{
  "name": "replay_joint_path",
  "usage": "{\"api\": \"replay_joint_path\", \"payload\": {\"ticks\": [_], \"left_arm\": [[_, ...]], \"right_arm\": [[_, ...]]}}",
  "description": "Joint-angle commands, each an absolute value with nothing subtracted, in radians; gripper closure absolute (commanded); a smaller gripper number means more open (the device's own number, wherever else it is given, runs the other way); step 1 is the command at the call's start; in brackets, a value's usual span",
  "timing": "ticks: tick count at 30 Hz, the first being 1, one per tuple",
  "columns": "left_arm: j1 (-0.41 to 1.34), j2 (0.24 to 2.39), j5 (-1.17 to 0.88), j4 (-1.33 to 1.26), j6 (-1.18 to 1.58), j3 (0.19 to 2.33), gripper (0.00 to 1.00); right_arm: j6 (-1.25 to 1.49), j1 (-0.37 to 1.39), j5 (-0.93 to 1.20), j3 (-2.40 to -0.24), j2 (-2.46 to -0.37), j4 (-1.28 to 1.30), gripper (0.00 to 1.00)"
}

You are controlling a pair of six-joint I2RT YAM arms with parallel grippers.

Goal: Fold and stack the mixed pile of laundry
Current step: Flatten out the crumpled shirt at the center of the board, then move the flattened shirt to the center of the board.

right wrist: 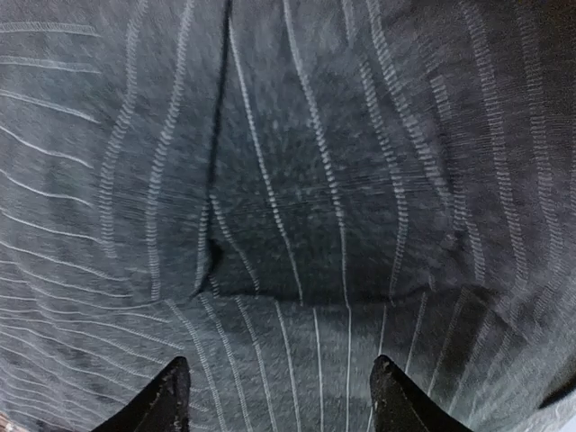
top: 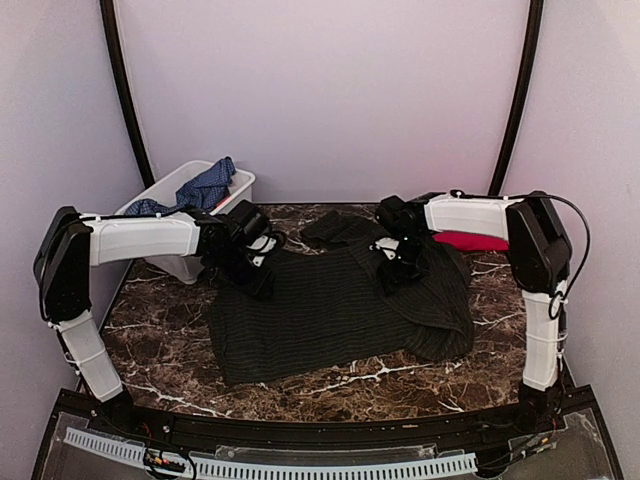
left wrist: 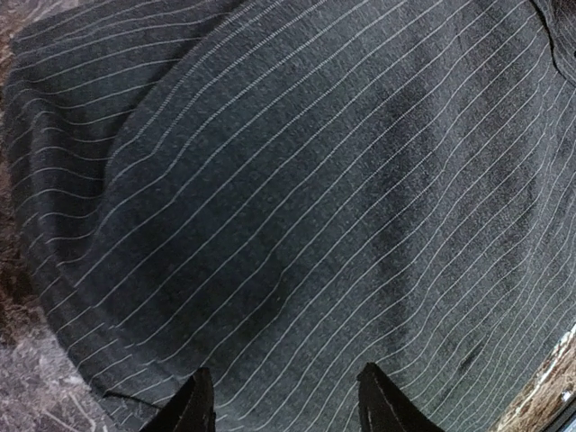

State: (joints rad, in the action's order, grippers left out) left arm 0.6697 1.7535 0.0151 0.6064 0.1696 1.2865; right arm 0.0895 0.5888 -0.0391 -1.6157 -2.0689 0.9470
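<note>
A dark charcoal pinstriped shirt (top: 340,305) is spread out, somewhat rumpled, over the middle of the dark marbled tabletop (top: 160,335). The left hand (left wrist: 286,407) is held over the shirt's far left corner and the right hand (right wrist: 281,396) over its far right part. In each wrist view the two dark fingers (left wrist: 193,409) are seen set wide apart, with only striped cloth below and nothing pinched between them. Whether the fingertips press into the fabric cannot be told. A seam and a fold of the shirt are seen just beyond the right hand. A bright red cloth (top: 470,241) lies at the far right of the tabletop, just beside the shirt and partly hidden under the right arm. At the far left, behind the left arm, a blue checked garment (top: 205,187) is draped in and over a white bin (top: 246,181).
</note>
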Motion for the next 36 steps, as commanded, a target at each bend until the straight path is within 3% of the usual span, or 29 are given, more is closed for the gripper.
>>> {"api": "replay_joint_path", "payload": {"ticks": [1, 10, 17, 21, 25, 30, 36], "left_arm": [[0.670, 1.800, -0.051, 0.581, 0.191, 1.250, 0.47], [0.670, 1.758, -0.037, 0.713, 0.218, 1.119, 0.53], [0.671, 1.596, -0.259, 0.784, 0.167, 1.083, 0.60], [0.640, 1.533, -0.200, 0.744, 0.138, 1.206, 0.47], [0.547, 1.613, -0.145, 0.724, 0.110, 1.402, 0.44], [0.505, 1.790, -0.051, 0.708, 0.050, 1.623, 0.40], [0.497, 1.967, -0.012, 0.681, -0.030, 1.762, 0.38]], "right_arm": [[0.073, 0.587, 0.068, -1.538, -2.074, 0.894, 0.39], [0.164, 0.772, 0.232, -1.271, -1.968, 0.933, 0.46], [0.241, 0.974, 0.350, -1.168, -1.804, 1.011, 0.46], [0.193, 0.882, 0.286, -1.305, -1.702, 1.015, 0.34], [0.146, 0.642, 0.260, -1.481, -1.716, 0.897, 0.34], [0.114, 0.447, 0.153, -1.726, -1.909, 0.869, 0.35], [0.090, 0.375, 0.129, -1.926, -2.128, 0.841, 0.35]]}}
